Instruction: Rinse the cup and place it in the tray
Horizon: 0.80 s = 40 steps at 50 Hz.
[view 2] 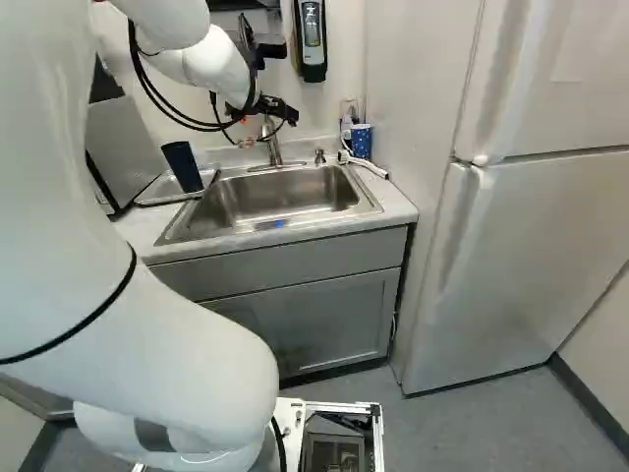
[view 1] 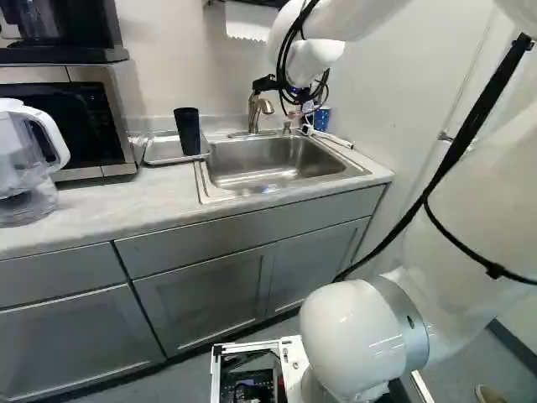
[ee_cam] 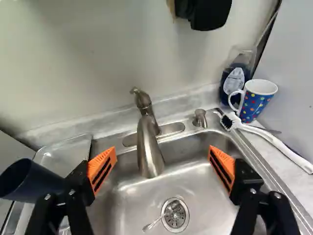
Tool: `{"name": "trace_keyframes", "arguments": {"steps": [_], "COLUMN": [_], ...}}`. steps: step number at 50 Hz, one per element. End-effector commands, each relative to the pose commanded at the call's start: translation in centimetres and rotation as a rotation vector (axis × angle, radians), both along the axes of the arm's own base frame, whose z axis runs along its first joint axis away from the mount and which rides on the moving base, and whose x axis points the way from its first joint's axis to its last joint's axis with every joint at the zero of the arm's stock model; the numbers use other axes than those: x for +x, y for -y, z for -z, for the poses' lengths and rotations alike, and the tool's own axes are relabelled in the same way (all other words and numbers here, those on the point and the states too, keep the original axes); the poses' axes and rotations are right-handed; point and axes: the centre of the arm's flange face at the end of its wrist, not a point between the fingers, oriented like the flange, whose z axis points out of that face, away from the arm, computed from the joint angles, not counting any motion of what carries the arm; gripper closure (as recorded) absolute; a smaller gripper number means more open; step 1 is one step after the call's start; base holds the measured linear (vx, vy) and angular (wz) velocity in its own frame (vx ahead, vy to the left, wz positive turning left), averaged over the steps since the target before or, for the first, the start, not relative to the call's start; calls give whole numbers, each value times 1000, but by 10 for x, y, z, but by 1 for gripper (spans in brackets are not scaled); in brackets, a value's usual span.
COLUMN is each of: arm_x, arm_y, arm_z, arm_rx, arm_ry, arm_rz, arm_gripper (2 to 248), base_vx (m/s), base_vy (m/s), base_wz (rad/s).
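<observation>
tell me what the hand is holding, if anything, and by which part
Nothing is held: the hand is open above the sink, and the dark cup stands in the tray.

I see a ctr w/ sink set in; on it: pitcher, microwave, tray beside sink, mug, bottle, brush.

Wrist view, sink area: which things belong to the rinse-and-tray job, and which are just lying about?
Job:
metal tray
dark tumbler, likely the cup, standing in the tray
gooseneck faucet
sink
tool, open

Lying about:
polka-dot mug
dish brush
bottle of blue liquid
spoon-like utensil in the sink
</observation>
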Motion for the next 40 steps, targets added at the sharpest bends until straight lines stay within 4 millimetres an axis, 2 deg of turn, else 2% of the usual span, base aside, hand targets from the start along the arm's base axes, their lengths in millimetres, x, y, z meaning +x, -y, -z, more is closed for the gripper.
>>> {"name": "trace_keyframes", "arguments": {"steps": [21, 40], "arm_x": [-33, -64], "arm_y": [20, 25], "arm_z": [12, 22], "arm_rx": [9, 19], "arm_ry": [-127, -238], "arm_rz": [14, 3], "arm_gripper": [3, 3], "base_vx": [0, 0], "base_vy": [0, 0], "base_wz": [0, 0]}}
